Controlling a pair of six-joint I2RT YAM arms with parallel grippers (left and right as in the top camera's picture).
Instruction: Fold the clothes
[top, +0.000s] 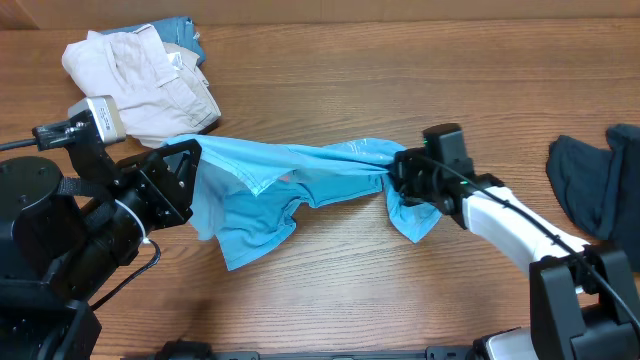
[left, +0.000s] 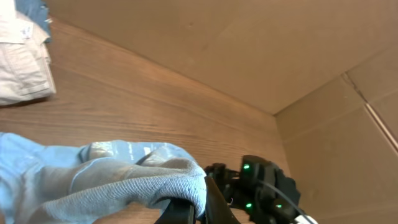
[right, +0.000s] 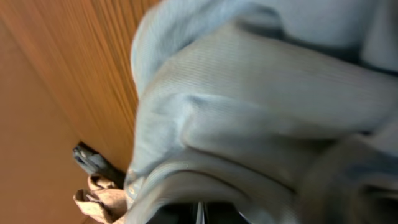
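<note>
Ok, left gripper (top: 188, 166): jaws pressed together, pinching one end of the sky-blue T-shirt (top: 290, 182). On the left wrist view the cloth folds over the fingers (left: 185, 210) and covers most of them, ribbed weave facing the lens.

Right gripper (top: 398, 178): clamped on the opposite end of the T-shirt. Overhead, the fabric necks down to a narrow bundle right at its jaws, and a loose flap hangs just past them on the arm's side. The right wrist view is filled with blue cloth, so the fingertips themselves can't be made out there.

Between the two grippers the T-shirt runs as a twisted band across the table (top: 400, 80), wider toward the left gripper, with a crumpled lobe sagging below it. Faint white print sits on the band close to the right gripper.

Outward: a beige garment (top: 150, 80) lies just behind the left gripper, with a denim piece (top: 186, 32) tucked under its far edge. A dark navy garment (top: 600, 185) lies well apart from the right gripper, beyond its arm. Cardboard wall (left: 249, 50) rises behind the table.
</note>
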